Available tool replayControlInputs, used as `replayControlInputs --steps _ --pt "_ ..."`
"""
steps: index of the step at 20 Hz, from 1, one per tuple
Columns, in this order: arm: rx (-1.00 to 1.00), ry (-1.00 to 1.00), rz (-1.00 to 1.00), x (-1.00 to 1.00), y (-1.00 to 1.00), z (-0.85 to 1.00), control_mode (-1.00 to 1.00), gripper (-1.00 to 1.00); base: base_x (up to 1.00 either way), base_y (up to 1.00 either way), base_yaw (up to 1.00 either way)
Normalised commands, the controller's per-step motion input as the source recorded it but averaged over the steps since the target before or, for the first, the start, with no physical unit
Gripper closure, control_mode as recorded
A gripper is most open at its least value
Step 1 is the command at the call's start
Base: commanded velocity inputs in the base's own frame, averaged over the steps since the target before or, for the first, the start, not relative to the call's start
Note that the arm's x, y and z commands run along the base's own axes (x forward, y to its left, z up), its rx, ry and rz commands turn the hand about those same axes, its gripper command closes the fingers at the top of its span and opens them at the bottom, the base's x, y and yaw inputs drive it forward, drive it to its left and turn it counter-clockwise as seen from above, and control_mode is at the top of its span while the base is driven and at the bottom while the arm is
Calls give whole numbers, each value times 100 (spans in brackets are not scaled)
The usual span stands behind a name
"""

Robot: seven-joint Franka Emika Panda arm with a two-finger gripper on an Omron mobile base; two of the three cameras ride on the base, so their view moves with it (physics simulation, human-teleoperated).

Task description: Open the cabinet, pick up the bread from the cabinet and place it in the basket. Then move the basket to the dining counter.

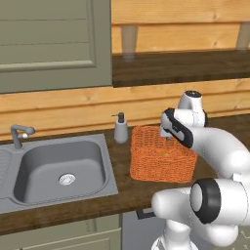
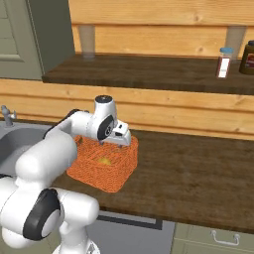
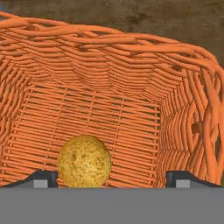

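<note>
Inside the bright orange woven wicker basket you can see the small round golden-brown bread resting on the woven floor, close to the lower edge of the hand view. The gripper hangs over it with its two dark fingertips spread wide, one on each side; the bread sits just beside the left tip and nothing is clamped between them. The basket stands on the dark wooden countertop, just beside the grey sink and near a small grey soap dispenser. From the right base view you see the gripper poised above the basket's opening, with the bread showing as a yellowish spot inside. The olive-green panelled cabinet is on the wall above the sink, its door shut.
</note>
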Motion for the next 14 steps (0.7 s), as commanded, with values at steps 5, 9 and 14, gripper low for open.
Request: replayControlInputs --steps 5,9,14 --pt "2 0 -9 -21 -68 34 -100 -100 0 0 0" --pt "0 -1 -12 -2 -62 -3 -100 -100 0 0 0" --pt "0 0 -6 0 -35 -27 -100 -100 0 0 0"
